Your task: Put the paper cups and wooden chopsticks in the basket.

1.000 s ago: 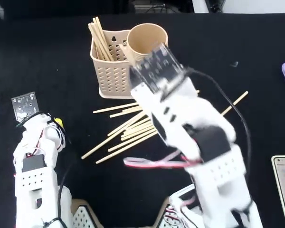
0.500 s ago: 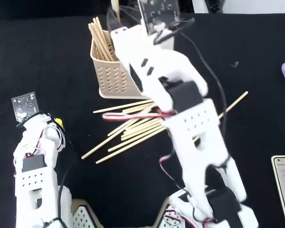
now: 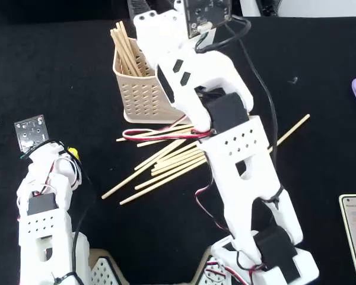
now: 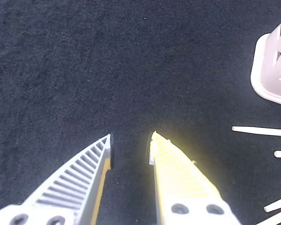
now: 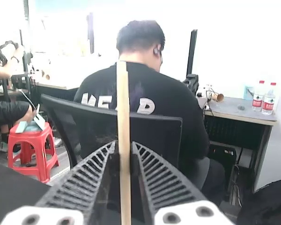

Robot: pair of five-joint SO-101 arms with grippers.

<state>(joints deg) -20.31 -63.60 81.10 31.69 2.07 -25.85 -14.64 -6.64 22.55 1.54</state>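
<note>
A black table [image 3: 59, 71] lies under me in the high view. The basket [image 3: 139, 95] sits at about 11 o'clock from the table's middle, with a bundle of chopsticks [image 3: 124, 50] standing in it. My right arm [image 3: 225, 136] stretches over the basket toward 12 o'clock and hides its far side. The loose chopsticks [image 3: 160, 169] lie fanned out at 6 o'clock of the basket, near it. A stray chopstick [image 3: 293, 127] lies at 3 o'clock from them. My left arm [image 3: 44, 202] is at 8 o'clock, well apart from the basket.

In the left wrist view, my left gripper [image 4: 130, 136] hangs over the black cloth with its fingers spread and nothing between them. A corner of the basket [image 4: 276, 65] and a few chopstick ends [image 4: 260, 131] lie off to one side.

In the right wrist view, my right gripper [image 5: 124, 143] pinches two chopsticks together [image 5: 122, 93]. They stand upright and rise past my fingertips, with a room and a red stool [image 5: 30, 150] behind.
</note>
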